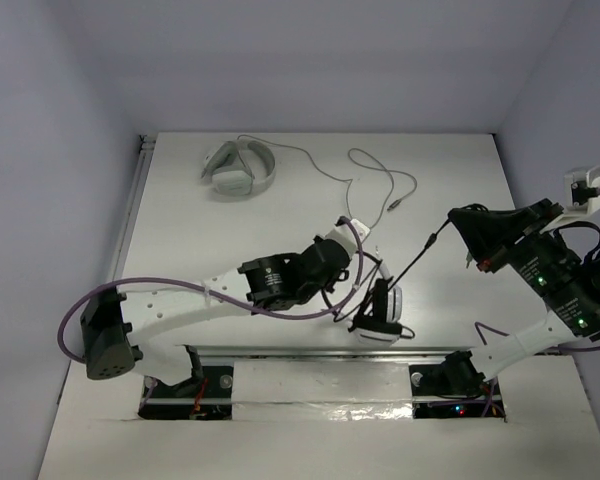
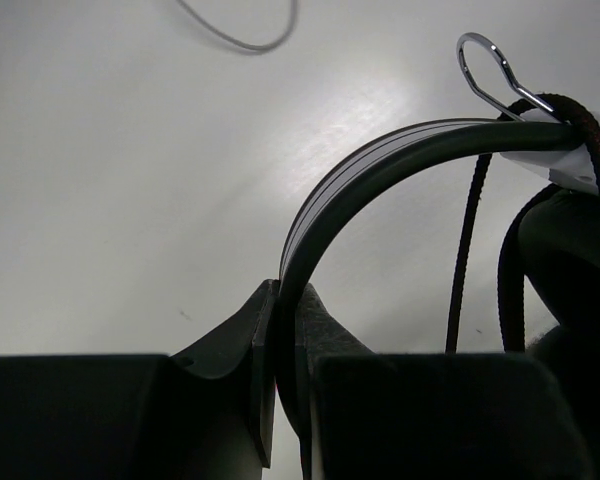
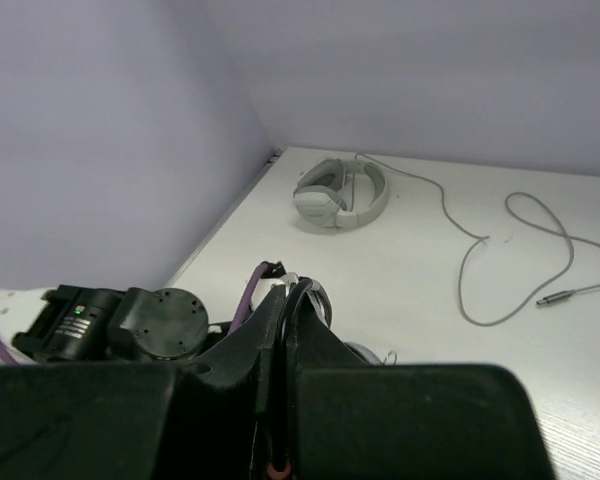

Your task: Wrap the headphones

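Observation:
The headphones (image 1: 382,318) hang over the table's front middle, with a thin black headband (image 2: 380,165) and white earcups with black pads (image 2: 570,250). My left gripper (image 1: 350,270) is shut on the headband; in the left wrist view (image 2: 285,310) the band rises from between the jaws and arcs right to an earcup. The thin black cable (image 1: 405,268) runs taut from the headphones up and right to my right gripper (image 1: 450,225), which is shut on it. In the right wrist view the cable (image 3: 298,300) sits between the closed jaws (image 3: 285,305).
All-white headphones (image 1: 238,168) lie at the table's back left, and their grey cable (image 1: 375,170) loops across the back middle; both also show in the right wrist view (image 3: 340,192). A metal rail (image 1: 310,352) runs along the front edge. Walls close off left, back and right.

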Robot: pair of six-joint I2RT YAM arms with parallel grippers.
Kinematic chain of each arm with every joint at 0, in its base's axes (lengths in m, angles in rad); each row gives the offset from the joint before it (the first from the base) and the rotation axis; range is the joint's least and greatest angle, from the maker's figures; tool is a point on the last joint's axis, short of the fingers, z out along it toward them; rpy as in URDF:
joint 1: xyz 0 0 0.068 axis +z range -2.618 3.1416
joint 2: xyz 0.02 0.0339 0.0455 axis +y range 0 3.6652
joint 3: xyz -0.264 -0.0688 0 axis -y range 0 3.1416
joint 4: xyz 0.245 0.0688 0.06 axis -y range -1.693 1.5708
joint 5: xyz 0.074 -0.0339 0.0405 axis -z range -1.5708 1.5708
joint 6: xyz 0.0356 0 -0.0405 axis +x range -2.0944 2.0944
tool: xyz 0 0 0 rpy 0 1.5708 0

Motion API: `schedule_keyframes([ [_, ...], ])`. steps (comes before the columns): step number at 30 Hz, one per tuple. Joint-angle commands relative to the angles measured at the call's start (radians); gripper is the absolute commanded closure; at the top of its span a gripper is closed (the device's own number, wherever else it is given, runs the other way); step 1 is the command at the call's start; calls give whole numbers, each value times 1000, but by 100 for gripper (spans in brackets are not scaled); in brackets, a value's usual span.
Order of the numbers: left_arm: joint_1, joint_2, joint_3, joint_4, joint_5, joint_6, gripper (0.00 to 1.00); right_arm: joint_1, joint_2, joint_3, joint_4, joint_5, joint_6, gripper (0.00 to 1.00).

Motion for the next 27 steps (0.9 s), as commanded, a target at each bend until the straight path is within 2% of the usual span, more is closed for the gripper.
schedule_keyframes([
  [1, -36, -75, 4, 66, 114, 22, 100, 9, -18, -18, 19, 60, 0, 100],
  [8, -36, -293, -61, 162, 377, 43, 100, 9, -204, -187, 45, 142, 22, 100],
  [12, -36, -354, 12, 159, 453, 55, 100, 9, -211, -218, -2, 156, 92, 100],
  [16, 2, -401, 60, 183, 591, 49, 100, 9, -187, -247, -39, 130, 160, 100],
  [19, 63, -420, 63, 220, 686, 39, 100, 9, -153, -271, -42, 116, 192, 100],
  [25, 370, -457, 10, 443, 985, -135, 100, 0, -197, -357, -24, 87, 253, 100],
  [27, 431, -438, 32, 473, 1009, -176, 100, 0, -224, -403, -51, 70, 308, 100],
])
